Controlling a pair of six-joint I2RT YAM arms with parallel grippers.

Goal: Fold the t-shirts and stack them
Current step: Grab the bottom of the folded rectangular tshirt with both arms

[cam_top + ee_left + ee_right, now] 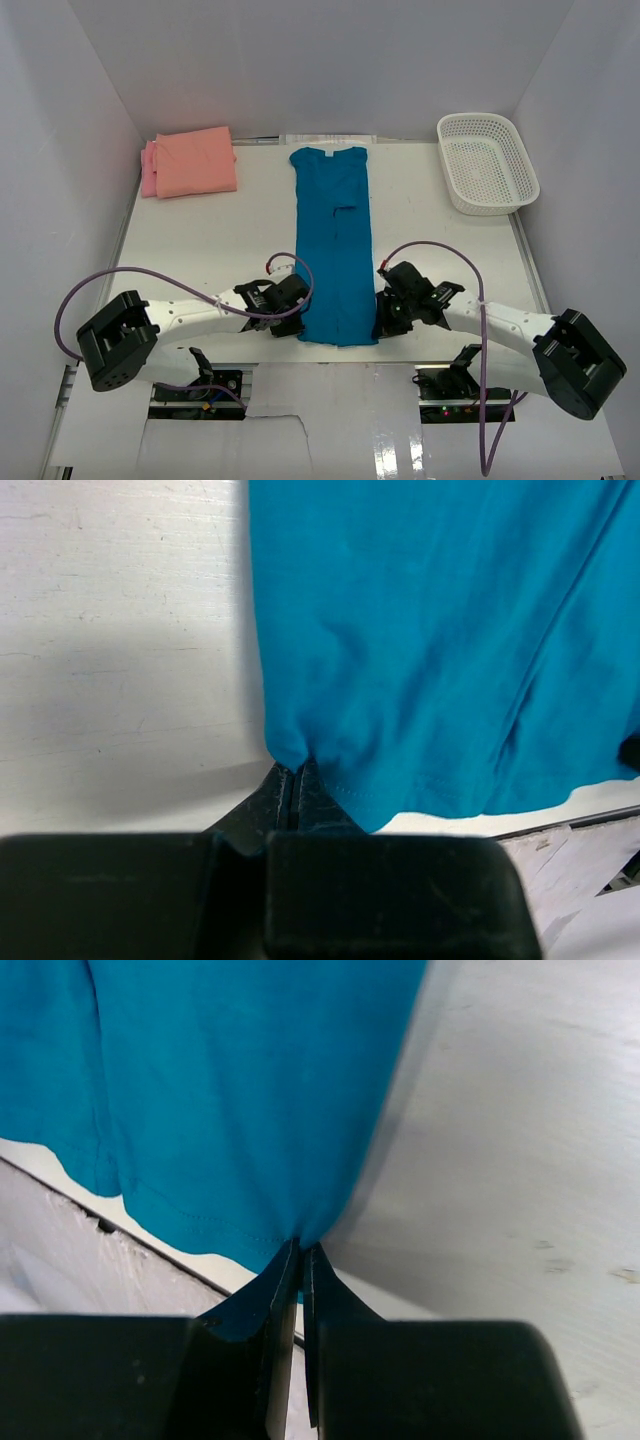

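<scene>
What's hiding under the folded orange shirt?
A folded pink cloth t-shirt peeks out along the left edge of the folded salmon-orange cloth t-shirt. Most of it is covered, so nothing more shows.

Bright, even, diffuse light fills the overhead view. The white worktop (210,240) and walls (330,60) look almost shadowless, with only faint soft shadows hugging the edges of the teal t-shirt (333,240). Below the shirt's hem, a glossy surface (400,450) throws pale glare patches.

In the left wrist view a broad grey shadow lies on the worktop left of the shirt. The shirt's hem stitching is fairly sharp, while the left fingers (318,805) beneath it are black, underexposed and soft.

In the right wrist view the shirt's right edge is blurred and a grey shadow band runs beside it. The right fingers (335,1300) are dark and without detail.
</scene>
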